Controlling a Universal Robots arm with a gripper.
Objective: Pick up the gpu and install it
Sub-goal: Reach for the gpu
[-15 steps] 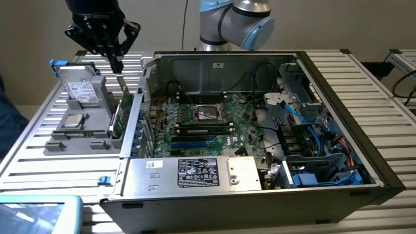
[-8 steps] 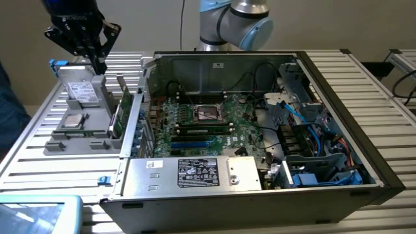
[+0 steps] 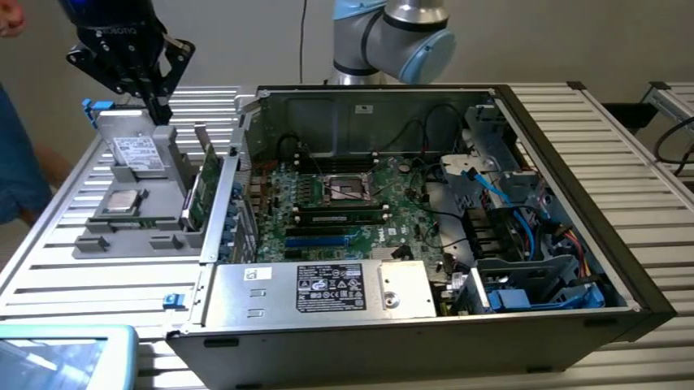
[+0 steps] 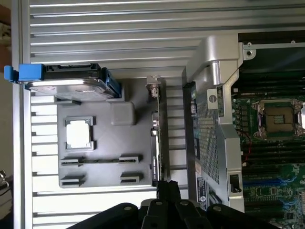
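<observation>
The gpu [image 3: 201, 183] stands on its edge in a slot at the side of the grey holder tray [image 3: 130, 236] nearest the computer case, its green board facing the case. In the wrist view the gpu [image 4: 156, 138] is seen from above as a thin dark strip with a silver bracket at one end. My gripper [image 3: 162, 112] hangs above the far end of the tray, a little to the exterior view's left of the card and apart from it. Its black fingers [image 4: 167, 188] are shut together with nothing between them.
The tray also holds a silver drive [image 3: 139, 154] with blue clips and a square processor [image 3: 123, 201]. The open computer case [image 3: 564, 162] lies to the exterior view's right, with the motherboard [image 3: 347, 211] exposed and its metal wall [image 3: 223, 203] close beside the card. A person's leg in blue shorts shows at the left edge.
</observation>
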